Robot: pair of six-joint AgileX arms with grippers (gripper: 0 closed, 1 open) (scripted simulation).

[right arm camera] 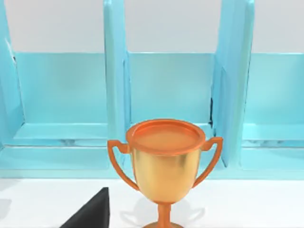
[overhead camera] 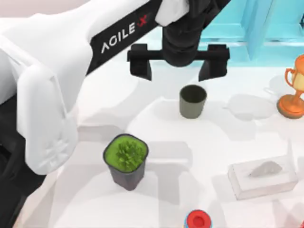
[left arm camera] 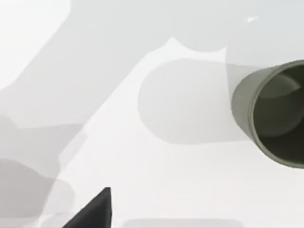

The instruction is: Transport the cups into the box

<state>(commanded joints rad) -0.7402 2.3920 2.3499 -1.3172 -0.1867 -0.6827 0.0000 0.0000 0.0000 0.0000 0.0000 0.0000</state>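
Note:
One olive-grey cup (overhead camera: 192, 100) stands upright on the white table, right of centre toward the back. My left gripper (overhead camera: 178, 68) hangs open just behind and above it, its two dark fingers spread wider than the cup and nothing between them. The left wrist view has the same cup (left arm camera: 273, 114) with its dark inside off to one side, and one dark fingertip (left arm camera: 95, 213) of the left gripper at the frame's edge. One dark fingertip (right arm camera: 92, 213) of my right gripper shows alone in the right wrist view, facing a trophy. The box is out of both wrist views.
A dark square pot with a green plant (overhead camera: 126, 159) stands front left of the cup. A gold-orange trophy (overhead camera: 294, 90) is at the right edge, before a light-blue shelf frame (overhead camera: 266, 23). A clear tissue box (overhead camera: 263, 178) and a red-capped item (overhead camera: 198, 220) sit front right.

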